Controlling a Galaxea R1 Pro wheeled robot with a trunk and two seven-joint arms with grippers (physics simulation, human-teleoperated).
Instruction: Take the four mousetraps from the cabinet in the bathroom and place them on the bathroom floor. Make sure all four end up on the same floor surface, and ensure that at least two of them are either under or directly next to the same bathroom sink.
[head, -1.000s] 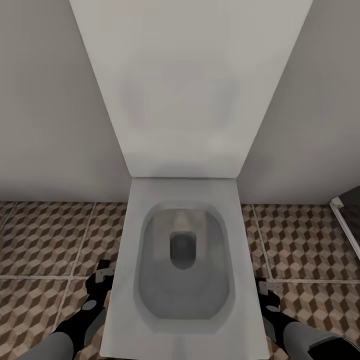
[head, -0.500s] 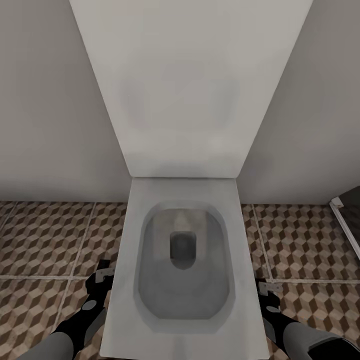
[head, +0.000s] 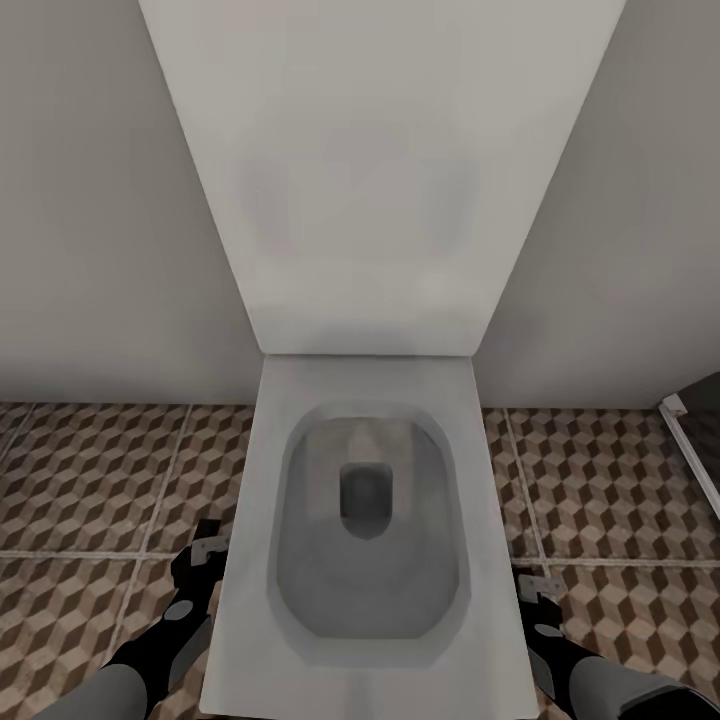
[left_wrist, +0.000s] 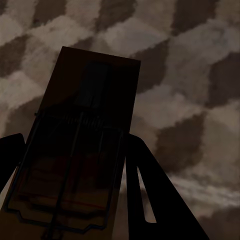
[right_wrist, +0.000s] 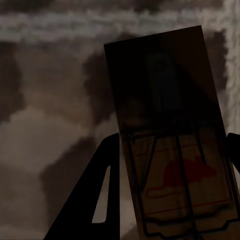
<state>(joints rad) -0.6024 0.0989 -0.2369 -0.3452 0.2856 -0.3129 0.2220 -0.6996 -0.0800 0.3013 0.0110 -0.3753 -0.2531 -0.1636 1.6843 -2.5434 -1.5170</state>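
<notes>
1. In the head view a white toilet (head: 365, 520) stands with its lid raised against the grey wall (head: 90, 200).
2. The left hand (head: 207, 548) hangs beside the bowl over the bathroom floor (head: 90, 480).
3. The right hand (head: 538, 583) hangs at the bowl's other side.
4. Left wrist view: the left hand (left_wrist: 75, 165) pinches a mousetrap (left_wrist: 80, 145) between its dark fingers (left_wrist: 145, 190) above the cube-patterned tiles.
5. Right wrist view: the right hand (right_wrist: 170, 180) pinches a second mousetrap (right_wrist: 172, 135), a red mouse printed on its base.
</notes>
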